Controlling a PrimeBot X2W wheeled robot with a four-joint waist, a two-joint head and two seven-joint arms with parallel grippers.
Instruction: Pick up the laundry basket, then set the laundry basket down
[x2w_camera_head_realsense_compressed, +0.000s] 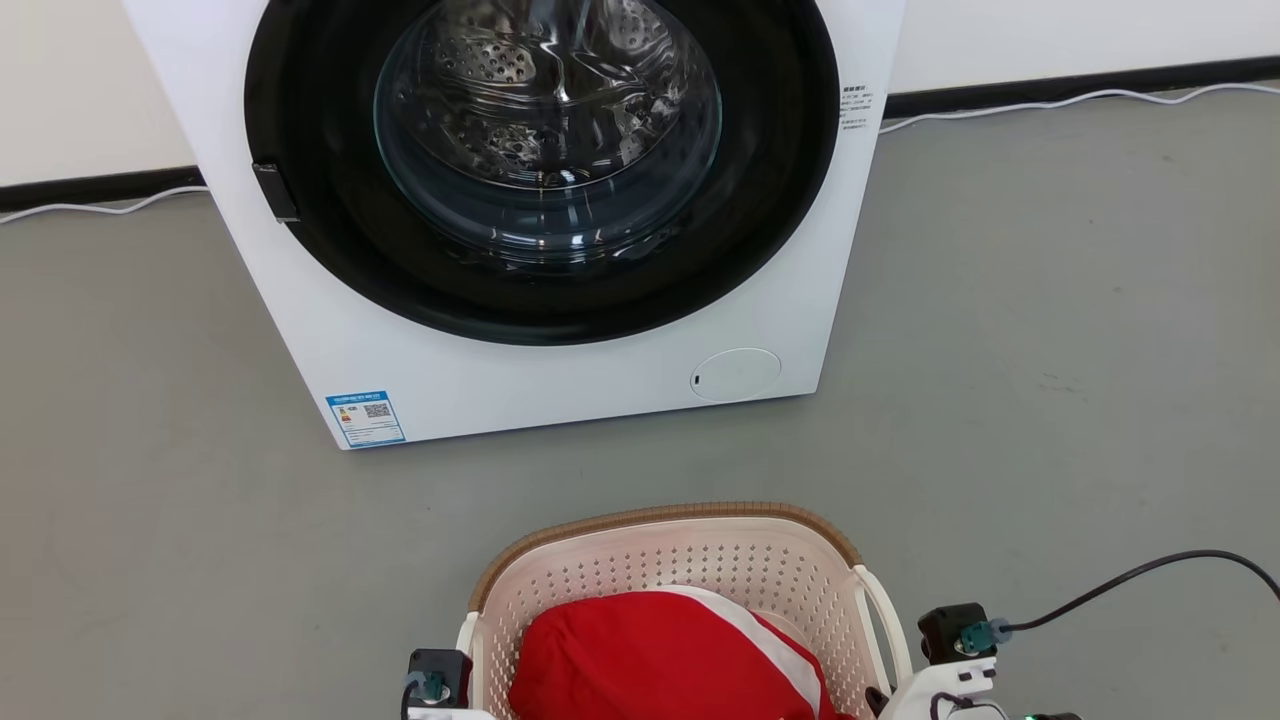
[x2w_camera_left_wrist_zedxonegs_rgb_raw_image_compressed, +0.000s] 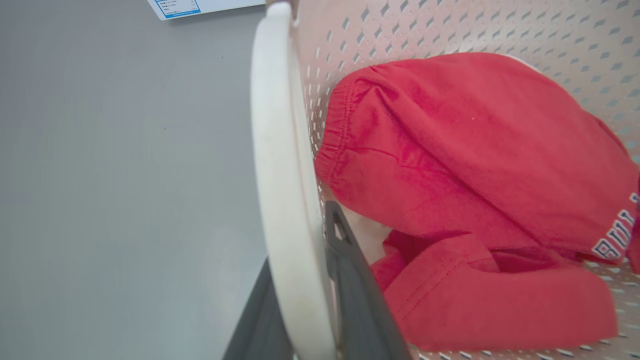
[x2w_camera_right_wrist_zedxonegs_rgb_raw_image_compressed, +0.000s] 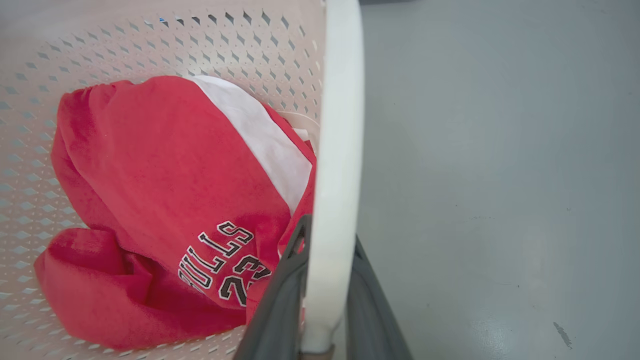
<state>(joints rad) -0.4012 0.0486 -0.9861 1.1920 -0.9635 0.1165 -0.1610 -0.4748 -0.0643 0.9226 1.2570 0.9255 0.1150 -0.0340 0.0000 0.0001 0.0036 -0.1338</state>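
Both jaws pinch laundry basket (x2w_camera_head_realsense_compressed: 700, 565) handles (x2w_camera_left_wrist_zedxonegs_rgb_raw_image_compressed: 280, 175); open floor (x2w_camera_head_realsense_compressed: 1050, 350) L/R, washer (x2w_camera_head_realsense_compressed: 560, 380) ahead.

The red garment (x2w_camera_right_wrist_zedxonegs_rgb_raw_image_compressed: 165, 170) bears black-outlined white letters, "ULLS" over "23", seen tilted. The washing machine (x2w_camera_head_realsense_compressed: 560, 390) has a blue label (x2w_camera_head_realsense_compressed: 365, 417) and side print (x2w_camera_head_realsense_compressed: 860, 105), both too small to read.

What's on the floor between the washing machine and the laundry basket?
Nothing. In the head view, the stretch between the washing machine and the laundry basket is bare grey floor.
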